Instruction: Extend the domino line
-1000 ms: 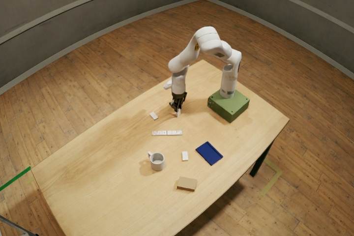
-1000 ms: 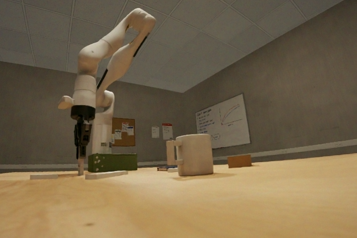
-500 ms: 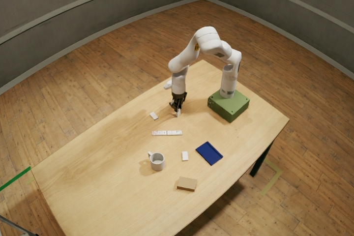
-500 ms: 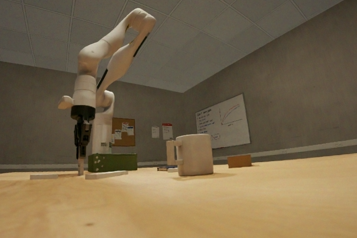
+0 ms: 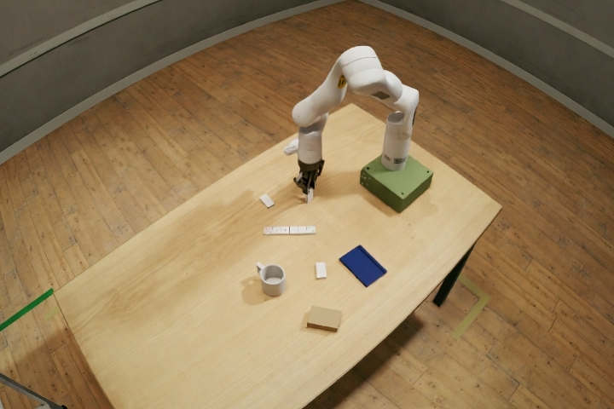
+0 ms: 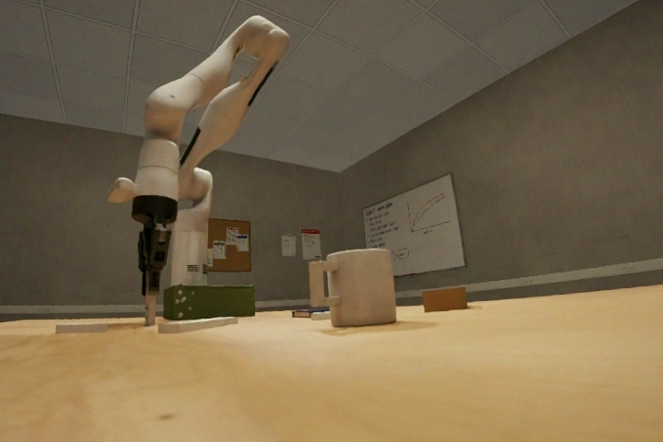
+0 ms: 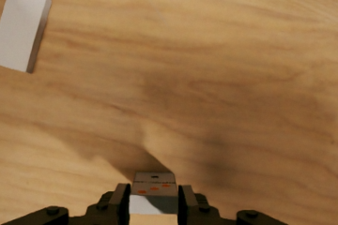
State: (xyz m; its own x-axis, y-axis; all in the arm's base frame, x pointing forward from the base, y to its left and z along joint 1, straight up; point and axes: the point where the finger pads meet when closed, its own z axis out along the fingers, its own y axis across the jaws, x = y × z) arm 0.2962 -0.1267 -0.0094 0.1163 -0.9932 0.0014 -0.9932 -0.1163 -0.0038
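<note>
1. The hand (image 5: 309, 188) (image 6: 151, 291) (image 7: 154, 201) points down and pinches the upright domino (image 5: 309, 196) (image 6: 149, 311) (image 7: 154, 184), one finger against each side; the piece stands on its short end, its foot at the bench (image 5: 172, 289) (image 6: 343, 375) (image 7: 200, 94).
2. In the wrist view its marked face shows, seen steeply; three orange-red pips lie on the half nearer the fingers, and a single dark mark lies beyond the dividing line.
3. The domino line (image 5: 289, 230) (image 6: 196, 325) lies flat and face up, its pieces end to end; the end farther from the arm's base carries red pips, while the marks at the other end are too small to count.
4. The upright domino is apart from this line, on the side away from the mug (image 5: 273, 280) (image 6: 364, 287).
5. A blank-topped domino (image 5: 266, 200) (image 6: 81, 328) (image 7: 19, 35) lies flat near the hand, askew to the line; another white domino (image 5: 321, 270) (image 6: 319, 316) lies between the mug and the blue tray (image 5: 362, 265) (image 6: 302, 313), with no pips visible on top.
6. The mug stands upright, its handle towards the line; the tan box (image 5: 323, 318) (image 6: 444, 299) lies beyond the second loose domino; the green base (image 5: 421, 174) (image 6: 217, 302) carries the arm.
</note>
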